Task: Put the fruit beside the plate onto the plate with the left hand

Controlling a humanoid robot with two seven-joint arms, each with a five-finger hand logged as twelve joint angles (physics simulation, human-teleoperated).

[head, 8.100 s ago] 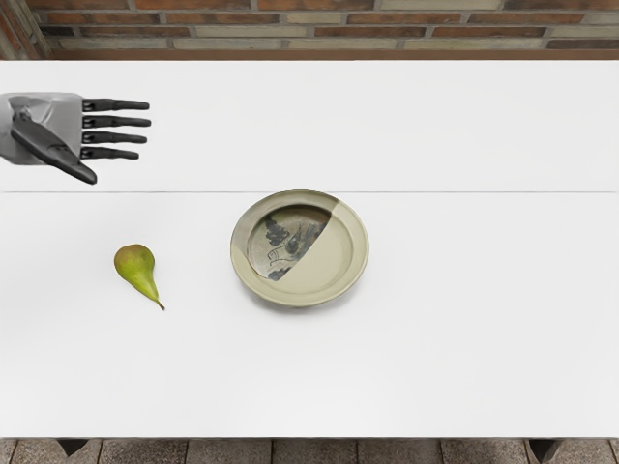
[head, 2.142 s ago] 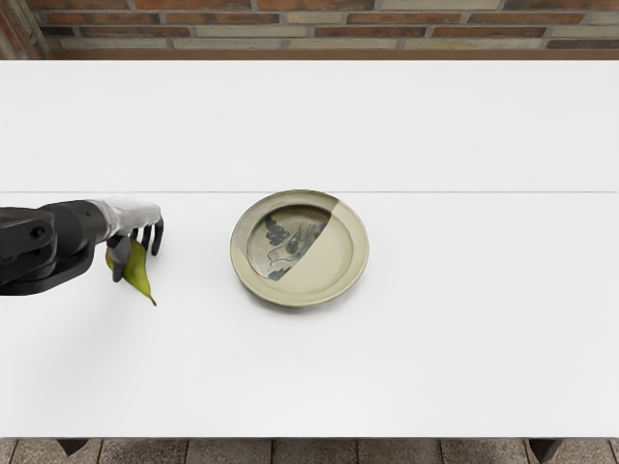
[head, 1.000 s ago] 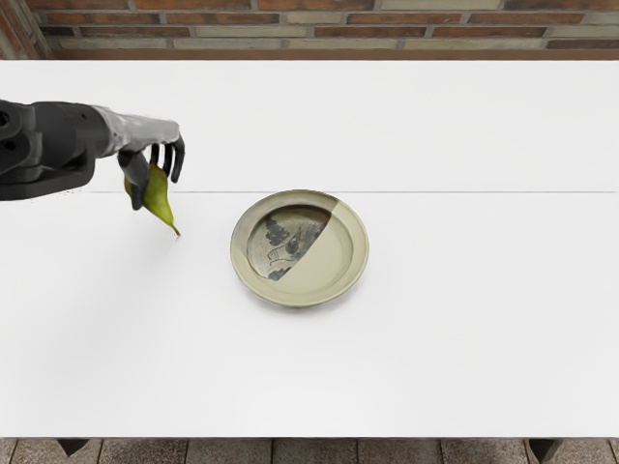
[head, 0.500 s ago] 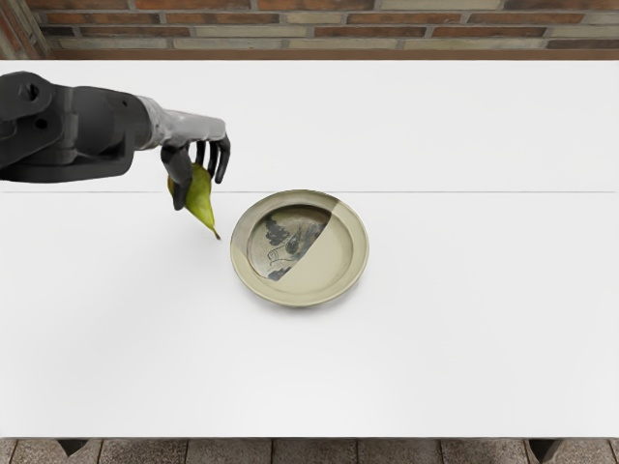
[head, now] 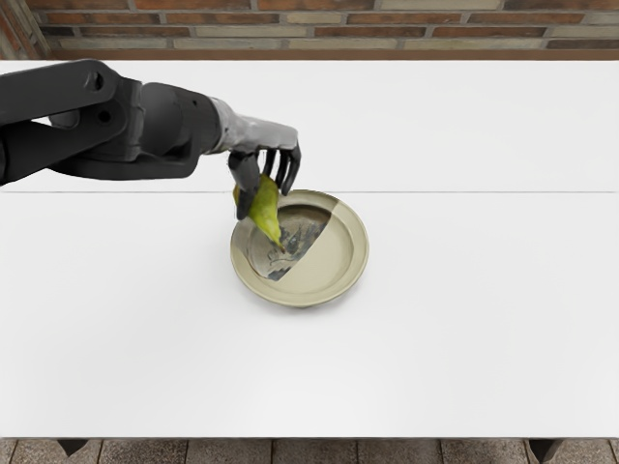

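"Over on the left, what did the arm have?"

"It stretched from the left edge, and the left hand [head: 261,158] had its fingers curled round the pear [head: 265,215], thumb pressed against one side. The pear hung stem-down, off the table [head: 464,338], above the left part of the plate [head: 337,263]. Whether its tip touched the dish could not be told."

"And the danger?"

"The pear sat close to the left rim. Had the fingers let go there, it would likely have tipped off its narrow end and rolled, perhaps over the low rim and back onto the table. A grip on the smooth skin might also have slipped early. Pressing down could have tilted the plate."

"The count?"

"One arm, one hand, one pear, one plate, one table. No right hand was visible."
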